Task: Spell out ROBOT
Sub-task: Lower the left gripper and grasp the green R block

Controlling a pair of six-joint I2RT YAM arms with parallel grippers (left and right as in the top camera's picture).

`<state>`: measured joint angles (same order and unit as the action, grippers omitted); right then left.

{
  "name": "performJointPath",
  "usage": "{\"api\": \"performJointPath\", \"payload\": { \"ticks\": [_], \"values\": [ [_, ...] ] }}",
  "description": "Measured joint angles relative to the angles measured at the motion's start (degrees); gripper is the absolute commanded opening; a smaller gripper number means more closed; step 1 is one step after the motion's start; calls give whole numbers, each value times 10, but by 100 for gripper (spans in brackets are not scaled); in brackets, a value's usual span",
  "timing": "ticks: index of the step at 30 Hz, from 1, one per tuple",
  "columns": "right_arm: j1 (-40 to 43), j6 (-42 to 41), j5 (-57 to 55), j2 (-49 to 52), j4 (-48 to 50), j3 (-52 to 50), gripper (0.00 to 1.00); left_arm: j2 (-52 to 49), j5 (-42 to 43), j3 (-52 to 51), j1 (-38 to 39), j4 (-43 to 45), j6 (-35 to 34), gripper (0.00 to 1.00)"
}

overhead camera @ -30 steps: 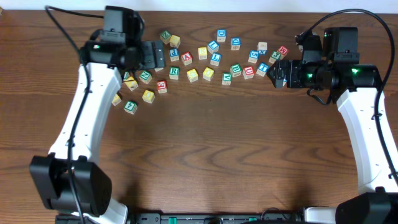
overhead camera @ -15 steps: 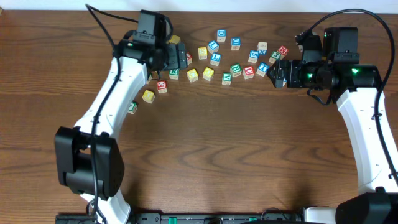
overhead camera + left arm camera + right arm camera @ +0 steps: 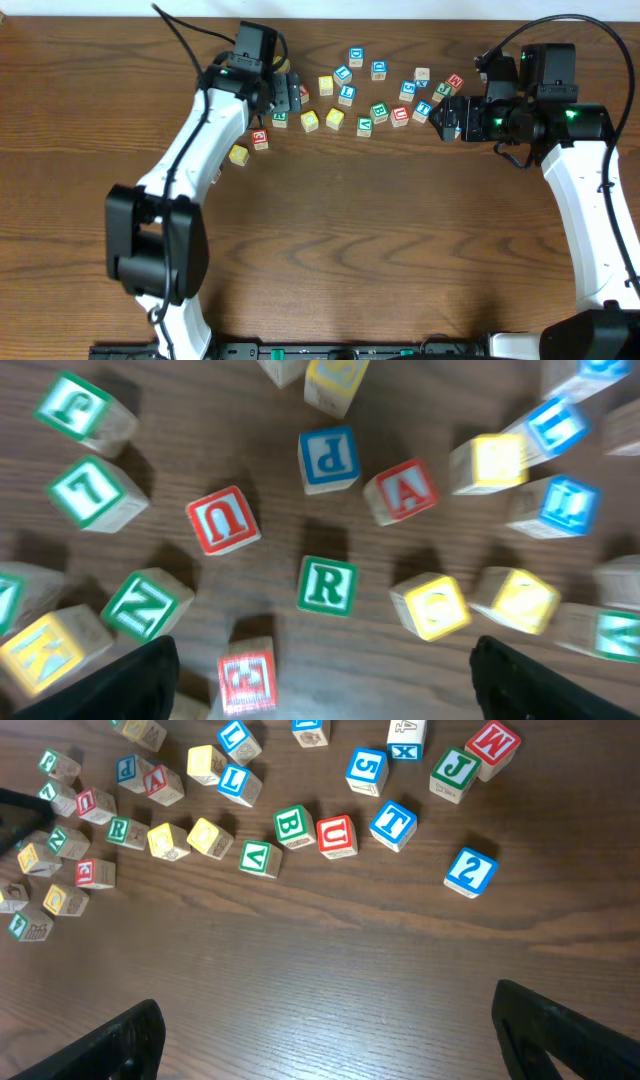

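Left arm: runs from its base at the near-left up and rightward across the table. The wrist sits over the left end of the cube scatter.

Left gripper: jaws spread wide, nothing between them. Only the two dark fingertips show, in the bottom corners of the wrist view.

Green-framed R: flat on the table just ahead of the gap between the fingers, touching neither.

Two yellow-faced cubes: side by side, just right of the R.

Green-framed B: further right, beside a red-framed U.

Blue-framed T: just right of that U.

Right arm: rises along the right edge, then bends left at the top.

Right gripper: jaws fully spread and empty, near the right end of the scatter and close to the T, not touching it.
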<state>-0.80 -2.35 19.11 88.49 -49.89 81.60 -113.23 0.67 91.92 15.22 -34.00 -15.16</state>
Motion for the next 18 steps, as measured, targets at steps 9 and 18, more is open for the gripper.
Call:
{"api": "performJointPath", "payload": {
  "ticks": [9, 18],
  "values": [
    [0, 0, 0, 0, 0, 0, 99, -68, -6, 0, 0, 42, 25, 79],
    [0, 0, 0, 0, 0, 0, 99, -105, -7, 0, 0, 60, 41, 72]
  ]
}}
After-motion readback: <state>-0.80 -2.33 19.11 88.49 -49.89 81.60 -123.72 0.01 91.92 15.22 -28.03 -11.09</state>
